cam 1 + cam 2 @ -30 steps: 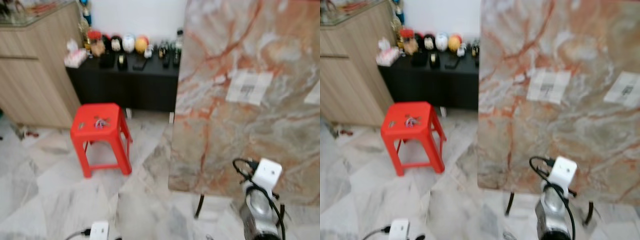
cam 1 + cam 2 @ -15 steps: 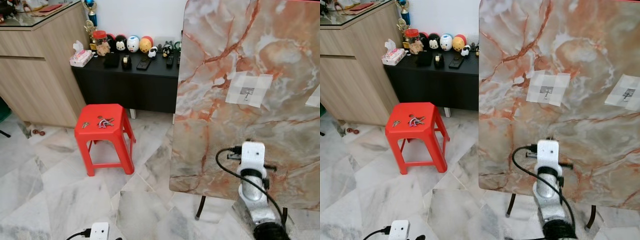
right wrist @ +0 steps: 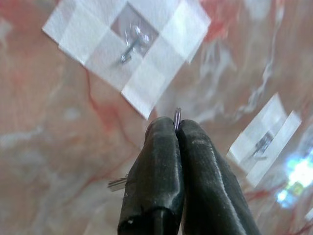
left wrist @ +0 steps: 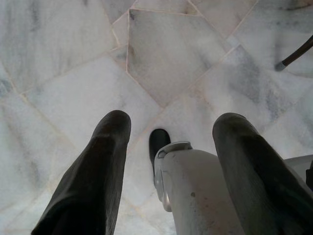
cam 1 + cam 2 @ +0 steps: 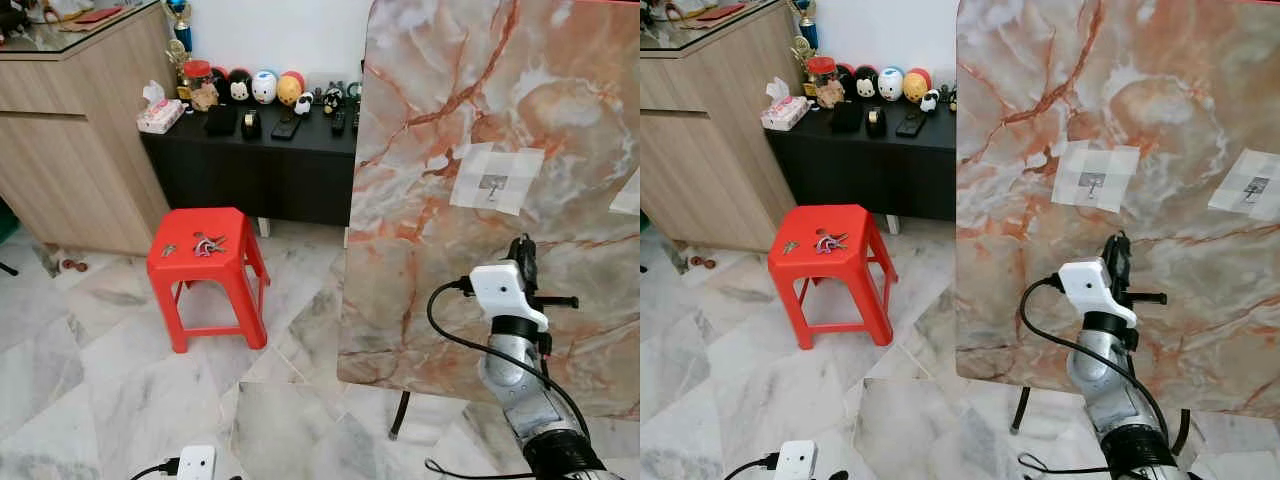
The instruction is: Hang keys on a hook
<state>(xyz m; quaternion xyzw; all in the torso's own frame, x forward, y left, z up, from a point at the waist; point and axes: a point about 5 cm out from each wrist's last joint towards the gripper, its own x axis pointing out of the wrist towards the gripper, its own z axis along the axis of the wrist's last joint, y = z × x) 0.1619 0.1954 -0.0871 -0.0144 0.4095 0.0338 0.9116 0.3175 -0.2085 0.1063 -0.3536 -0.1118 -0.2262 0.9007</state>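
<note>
Your right tool [image 3: 177, 128] pinches a key ring [image 3: 177, 117] just below the taped hook [image 3: 131, 41] on the marble board [image 5: 420, 150]; your left tool [image 4: 171, 132] hangs open above the floor.

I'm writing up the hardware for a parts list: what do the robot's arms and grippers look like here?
The right arm is a rounded silver tube with a white boxy wrist camera and a looping black cable. The right gripper has two long, matte black rounded fingers. The left gripper has matching matte black fingers.
</note>
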